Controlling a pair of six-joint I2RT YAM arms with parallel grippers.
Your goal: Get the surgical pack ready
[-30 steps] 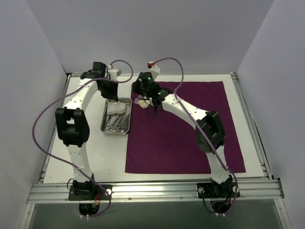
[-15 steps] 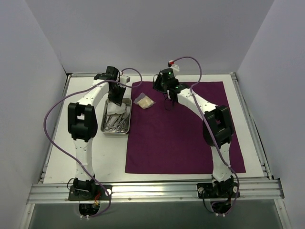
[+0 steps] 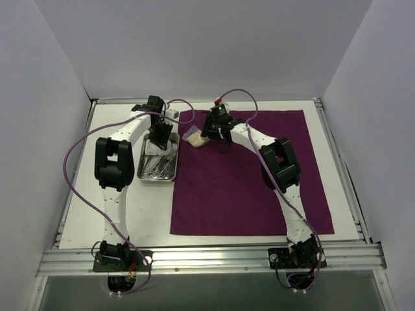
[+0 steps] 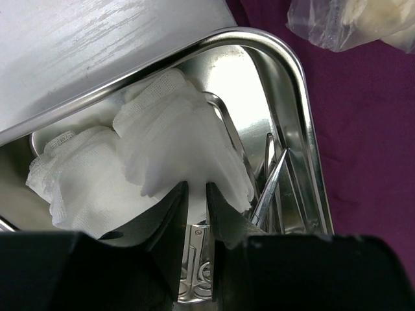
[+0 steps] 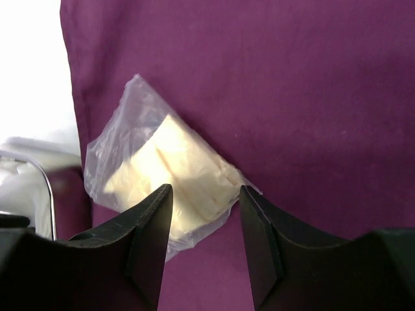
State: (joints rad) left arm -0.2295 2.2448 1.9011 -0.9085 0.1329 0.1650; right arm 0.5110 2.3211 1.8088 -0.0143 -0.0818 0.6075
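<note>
Over the far end of the steel tray (image 3: 157, 181), the left gripper (image 4: 194, 194) is right down on the white gauze pads (image 4: 175, 136). Its jaws are drawn nearly together with only a slit between them. The gauze's edge sits at the tips, but I can't tell whether a fold is actually pinched. The narrow set looks right for nipping a single layer. Some thin metal instruments (image 4: 272, 181) lie along the tray's cloth-side wall, clear of the fingers.

Just beside the tray's far corner, on the dark purple cloth (image 3: 259, 188), lies a clear plastic packet (image 5: 175, 175) with something cream-coloured folded inside. The right gripper (image 5: 205, 191) hangs above it with its jaws spread apart and nothing between them. One finger stands to each side of the packet's near corner.

My read is that the tray is the supply point and the cloth, spread flat beside it, is the wrap on which items get laid out.

As for writing, there's none I can read on the part of a metal instrument showing between the left fingertips. The packet shows no print I can make out.
</note>
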